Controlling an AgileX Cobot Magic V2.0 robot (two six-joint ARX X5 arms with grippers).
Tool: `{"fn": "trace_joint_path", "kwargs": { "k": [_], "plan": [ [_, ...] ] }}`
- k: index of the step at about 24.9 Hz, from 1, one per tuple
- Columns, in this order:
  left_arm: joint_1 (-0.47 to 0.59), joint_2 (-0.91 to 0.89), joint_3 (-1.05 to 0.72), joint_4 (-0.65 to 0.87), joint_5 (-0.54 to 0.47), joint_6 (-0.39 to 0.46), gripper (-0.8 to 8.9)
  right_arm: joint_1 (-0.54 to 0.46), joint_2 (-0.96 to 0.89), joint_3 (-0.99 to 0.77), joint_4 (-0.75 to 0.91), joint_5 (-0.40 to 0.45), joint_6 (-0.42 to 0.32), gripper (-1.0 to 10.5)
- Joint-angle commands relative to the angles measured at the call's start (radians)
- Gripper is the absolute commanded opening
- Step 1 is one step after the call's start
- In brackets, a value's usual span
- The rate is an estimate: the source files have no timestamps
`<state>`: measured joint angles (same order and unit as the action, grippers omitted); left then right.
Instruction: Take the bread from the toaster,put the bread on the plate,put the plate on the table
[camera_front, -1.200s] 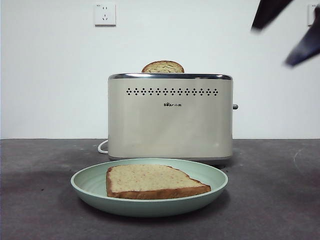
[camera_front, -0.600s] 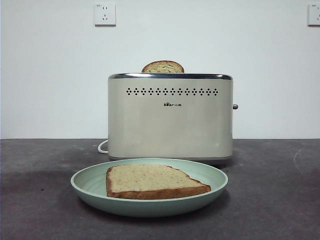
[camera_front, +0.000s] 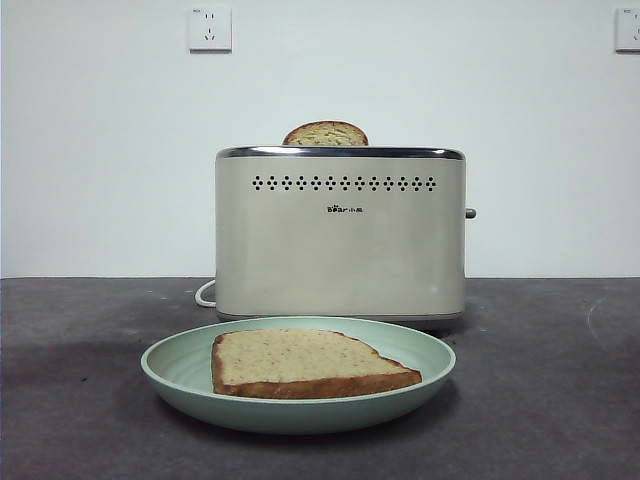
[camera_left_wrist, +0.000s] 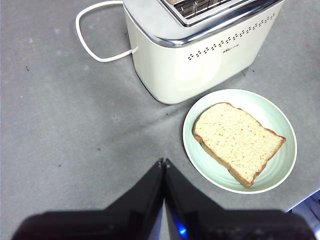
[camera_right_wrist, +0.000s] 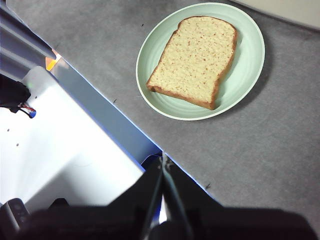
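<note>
The bread (camera_front: 305, 362) lies flat in the mint-green plate (camera_front: 180, 365), which rests on the dark table (camera_front: 540, 400) in front of the cream toaster (camera_front: 340, 235). A second slice shows only its dome (camera_front: 326, 134) above the toaster's chrome rim. In the left wrist view the bread (camera_left_wrist: 236, 142) and plate (camera_left_wrist: 280, 165) sit beside the toaster (camera_left_wrist: 195, 55), well away from my left gripper (camera_left_wrist: 163, 162), which is shut and holds nothing. My right gripper (camera_right_wrist: 163, 158) is shut too and hangs over the table's edge, apart from the plate (camera_right_wrist: 250, 60) and bread (camera_right_wrist: 195, 60).
A white cord (camera_left_wrist: 90, 42) loops on the table beside the toaster. Two wall sockets (camera_front: 210, 28) sit high on the white back wall. The table's edge (camera_right_wrist: 100, 107) runs diagonally through the right wrist view, with bright floor beyond it.
Dark arm tips at the top right corner of the front view a second ago have left the picture. Bread, plate and toaster have not moved.
</note>
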<state>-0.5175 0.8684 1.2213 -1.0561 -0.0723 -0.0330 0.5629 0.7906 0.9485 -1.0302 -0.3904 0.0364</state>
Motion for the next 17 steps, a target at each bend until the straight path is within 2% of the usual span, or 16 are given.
{"fn": "trace_joint_path", "kwargs": {
  "k": [1, 3, 5, 7, 8, 9, 13, 15, 17],
  "plan": [
    [0.000, -0.001, -0.002, 0.001, -0.003, 0.012, -0.04, 0.001, -0.002, -0.005, 0.003, 0.001, -0.008, 0.0],
    [0.001, -0.001, -0.002, 0.013, -0.021, 0.042, -0.04, 0.001, -0.002, -0.005, 0.003, 0.001, -0.008, 0.0],
    [0.002, -0.001, -0.003, 0.084, -0.079, 0.034, -0.04, 0.001, -0.002, -0.005, 0.003, 0.001, -0.008, 0.0],
    [0.047, -0.002, -0.003, 0.250, -0.195, 0.047, -0.04, 0.001, -0.002, -0.005, 0.003, 0.001, -0.008, 0.0],
    [0.094, -0.003, -0.004, 0.349, -0.208, 0.060, -0.04, 0.001, -0.002, -0.005, 0.003, 0.001, -0.008, 0.0],
    [0.139, -0.004, -0.005, 0.414, -0.188, 0.064, -0.04, 0.001, -0.002, -0.005, 0.003, 0.001, -0.008, 0.0],
    [0.336, -0.063, -0.067, 0.635, 0.009, 0.087, -0.04, 0.001, -0.002, -0.005, 0.003, 0.001, -0.008, 0.0],
    [0.407, -0.111, -0.129, 0.718, 0.053, 0.099, -0.04, 0.001, -0.002, -0.005, 0.003, 0.001, -0.008, 0.0],
    [0.460, -0.160, -0.195, 0.766, 0.056, 0.101, -0.04, 0.001, -0.002, -0.005, 0.003, 0.001, -0.008, 0.0]
  ]
}}
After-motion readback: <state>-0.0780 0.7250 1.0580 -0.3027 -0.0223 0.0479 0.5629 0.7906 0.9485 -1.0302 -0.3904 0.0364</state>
